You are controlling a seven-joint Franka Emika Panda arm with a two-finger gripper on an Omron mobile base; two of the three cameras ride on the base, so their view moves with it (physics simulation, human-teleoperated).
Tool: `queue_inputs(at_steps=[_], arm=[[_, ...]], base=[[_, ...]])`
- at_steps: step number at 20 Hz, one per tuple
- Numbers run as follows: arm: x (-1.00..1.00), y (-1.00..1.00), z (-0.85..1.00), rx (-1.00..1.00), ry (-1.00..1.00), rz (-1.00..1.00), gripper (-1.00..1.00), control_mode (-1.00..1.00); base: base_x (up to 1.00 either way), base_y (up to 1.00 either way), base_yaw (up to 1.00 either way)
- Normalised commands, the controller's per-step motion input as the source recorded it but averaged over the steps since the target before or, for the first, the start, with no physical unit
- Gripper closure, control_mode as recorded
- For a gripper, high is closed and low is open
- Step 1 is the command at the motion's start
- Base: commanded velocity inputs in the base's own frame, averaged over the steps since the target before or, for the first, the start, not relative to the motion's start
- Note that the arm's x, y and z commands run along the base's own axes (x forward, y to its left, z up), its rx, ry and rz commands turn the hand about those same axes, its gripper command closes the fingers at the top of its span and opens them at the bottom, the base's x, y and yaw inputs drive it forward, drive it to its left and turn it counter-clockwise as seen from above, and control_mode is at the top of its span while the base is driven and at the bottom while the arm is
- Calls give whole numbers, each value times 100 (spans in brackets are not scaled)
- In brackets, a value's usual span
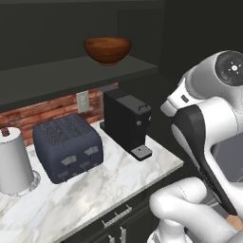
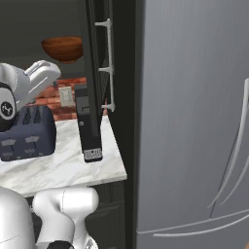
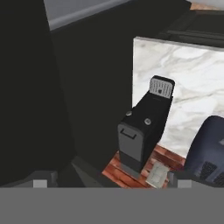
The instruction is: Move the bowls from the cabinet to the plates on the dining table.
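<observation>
Marble counter carries a dark toaster and black coffee machine, which lies ahead of the wide-open, empty jaws of the gripper. One wooden bowl sits on the cabinet shelf, well apart from them.

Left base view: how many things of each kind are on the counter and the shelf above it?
Wooden bowl: 1
Toaster: 1
Coffee machine: 1
Paper towel roll: 1
Total: 4
</observation>
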Motion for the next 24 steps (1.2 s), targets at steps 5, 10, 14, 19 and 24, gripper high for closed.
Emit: queue_inputs(at_steps=[5, 10, 14, 19, 24], arm=[[-2, 5, 28, -1, -5, 0, -100, -100], [-10, 16, 5, -1, -5, 1, -100, -100], [-20, 19, 0, -4, -7, 4, -100, -100], [-4, 3, 17, -2, -6, 3, -100, -100], [0, 0, 20, 0, -4, 2, -100, -100]], base=[[0, 0, 0], [0, 0, 0], [0, 0, 0], [0, 0, 0], [0, 0, 0]])
